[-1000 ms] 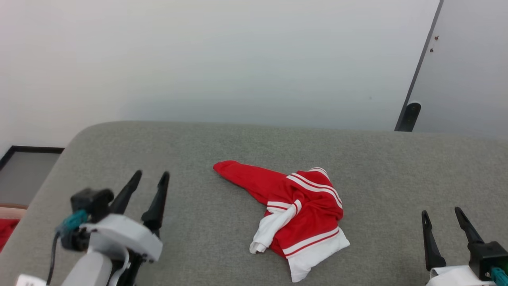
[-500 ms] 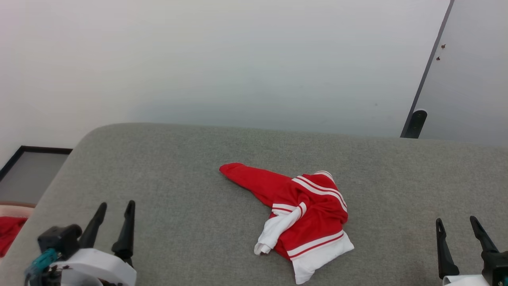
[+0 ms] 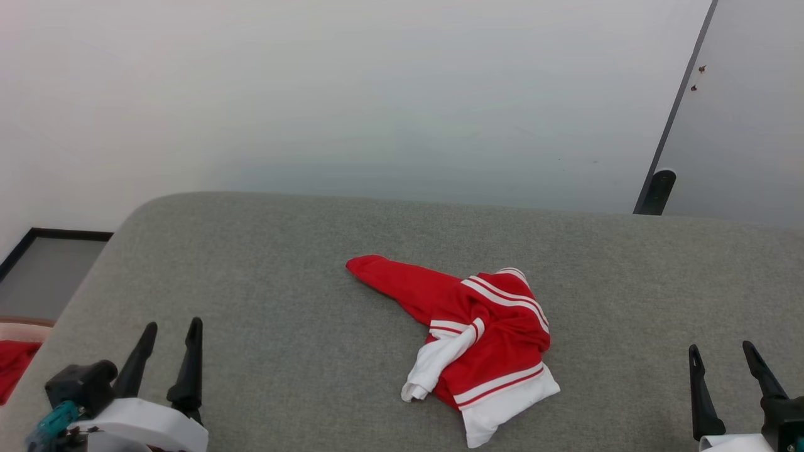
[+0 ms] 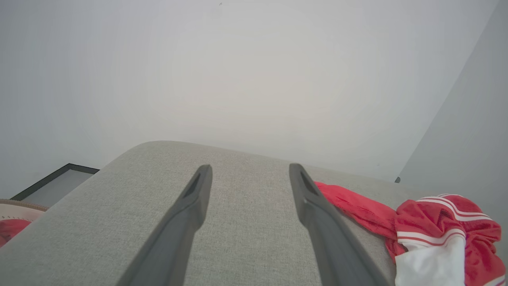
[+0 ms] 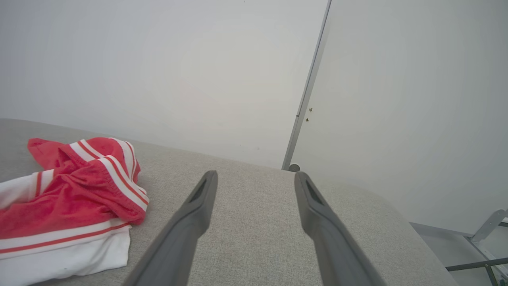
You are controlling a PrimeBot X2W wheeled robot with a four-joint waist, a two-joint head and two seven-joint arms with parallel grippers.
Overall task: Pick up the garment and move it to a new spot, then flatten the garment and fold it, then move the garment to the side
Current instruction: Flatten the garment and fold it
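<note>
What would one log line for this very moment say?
item: crumpled red jersey shirt with white sleeves, on grey upholstered surface | left gripper: open, empty | right gripper: open, empty | stage: shirt not yet grasped

My left gripper [image 3: 173, 324] is showing two long, dark fingers [image 4: 190, 214], each tapering to a narrow tip and carrying a shallow slot on its inner face. Behind them I am wearing a rounded white shell [image 3: 141, 420], with a black block [image 3: 81, 389] and a teal connector [image 3: 51, 425] sitting beside it. My right gripper [image 3: 720, 347] is wearing the same dark tapered fingers over a white base [image 3: 735, 444].
</note>
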